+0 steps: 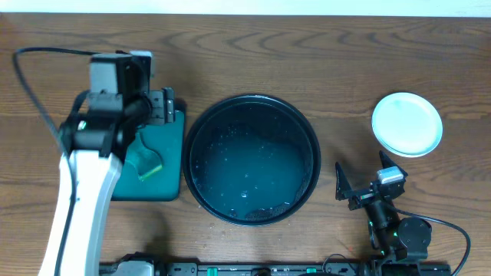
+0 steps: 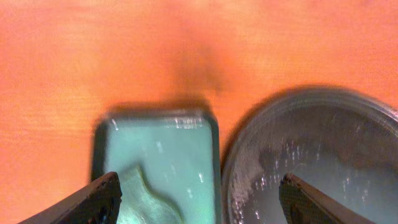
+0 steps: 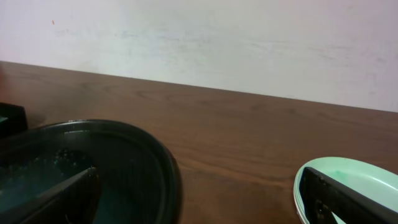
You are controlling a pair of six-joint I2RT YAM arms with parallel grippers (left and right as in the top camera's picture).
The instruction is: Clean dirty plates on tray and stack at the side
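The large round black tray (image 1: 189, 157) sits mid-table, wet and speckled, with no plate on it. Pale round plates (image 1: 407, 123) lie stacked on the wood at the right; the right wrist view shows the mint-green rim (image 3: 357, 171). My left gripper (image 1: 163, 107) hangs open above the far edge of a small green rectangular tray (image 1: 170, 165), nothing between its fingers (image 2: 93, 202). My right gripper (image 1: 367, 182) is open near the front right, between the black tray (image 3: 137, 168) and the plates, and holds nothing.
A green sponge or cloth (image 1: 146, 162) lies in the small green tray (image 2: 161, 149), just left of the black tray (image 2: 249, 162). Bare wood spans the far side of the table. The arm bases and cables line the front edge.
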